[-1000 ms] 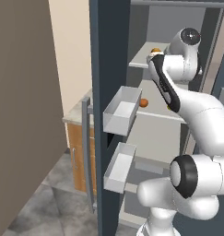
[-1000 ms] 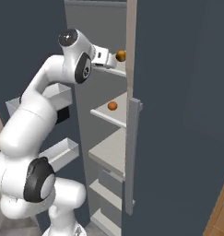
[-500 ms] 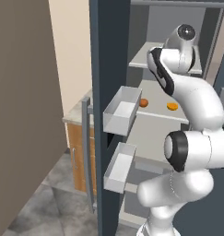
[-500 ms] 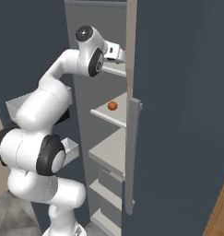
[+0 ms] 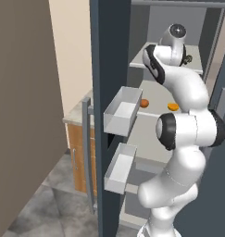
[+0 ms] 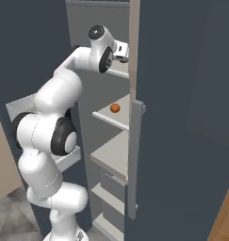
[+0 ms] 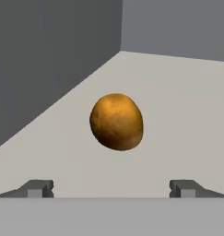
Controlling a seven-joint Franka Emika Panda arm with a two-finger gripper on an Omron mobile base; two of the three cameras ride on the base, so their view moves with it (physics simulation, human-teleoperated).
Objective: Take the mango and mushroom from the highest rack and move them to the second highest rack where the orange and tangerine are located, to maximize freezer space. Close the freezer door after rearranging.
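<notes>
Gripper (image 7: 111, 189) spread wide, empty; mango (image 7: 116, 121) lies on top rack (image 7: 178, 115) just ahead, centred between the fingertips, not touching.

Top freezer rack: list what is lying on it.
The mango lies on the top rack, ahead of the open gripper. The robot arm covers much of the rack; no mushroom visible.

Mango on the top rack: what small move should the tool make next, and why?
Probably ease straight forward until the fingertips flank the mango, then close. The tool is open wide, the mango lies centred ahead of it on the top rack, and nothing is held yet.
</notes>
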